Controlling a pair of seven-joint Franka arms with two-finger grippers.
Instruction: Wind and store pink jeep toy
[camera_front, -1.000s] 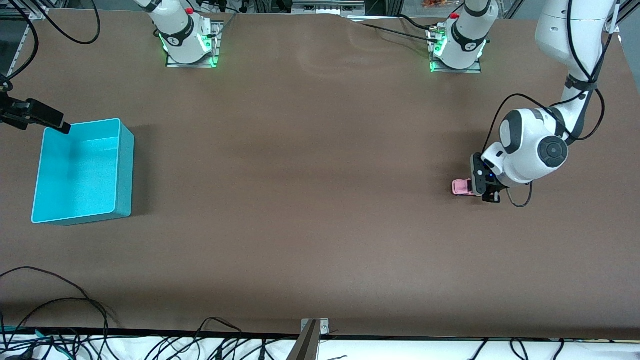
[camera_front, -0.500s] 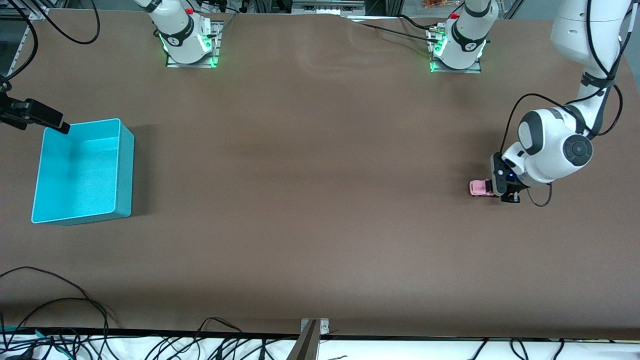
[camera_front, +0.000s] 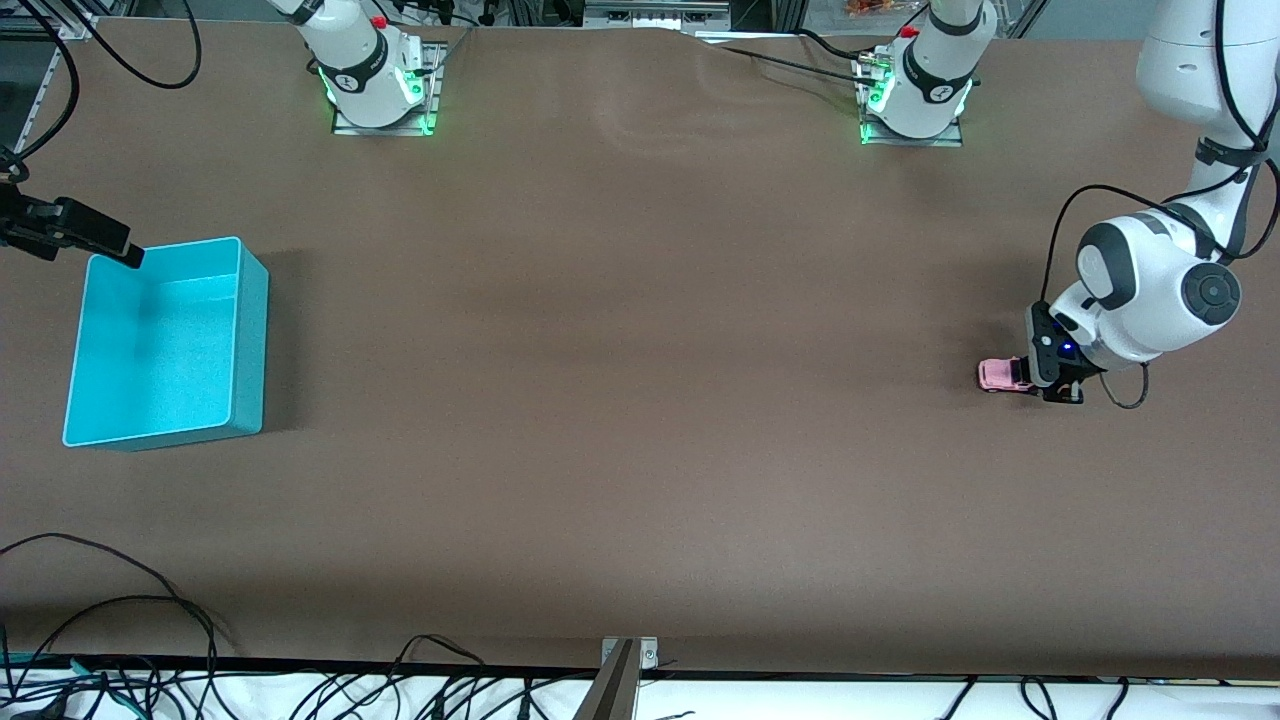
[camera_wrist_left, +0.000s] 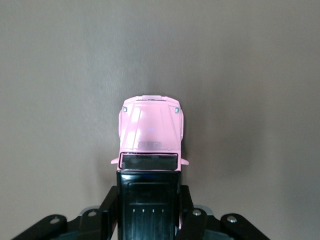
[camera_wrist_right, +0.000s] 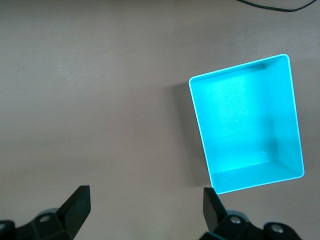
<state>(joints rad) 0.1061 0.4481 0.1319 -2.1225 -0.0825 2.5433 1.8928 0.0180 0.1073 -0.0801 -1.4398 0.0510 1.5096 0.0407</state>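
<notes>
L gripper (camera_front: 1048, 385) sits low at the table (camera_front: 640, 400), at the L arm's end, clamped on the black rear of the pink jeep toy (camera_front: 1003, 375). In the L wrist view the fingers (camera_wrist_left: 111, 200) flank the black roof on both sides, and the pink hood (camera_wrist_left: 151, 127) sticks straight out from between them.

Key relation: the jeep's long axis runs in line with the gripper's reach, nose pointing away from the wrist, toward the R arm's end of the table. Wheels look to be at or on the surface; can't tell for sure. So a pull-back wind would prob. run along that same axis, w/ the wheels pressed down.

Teal bin (camera_front: 165, 340) lies well apart from the jeep, at the R arm's end, w/ nothing in it.

R gripper (camera_wrist_right: 145, 205) waits, hanging over bare table just beside the bin, jaws spread wide, holding nothing. L arm has the toy; R arm is much nearer the bin.
</notes>
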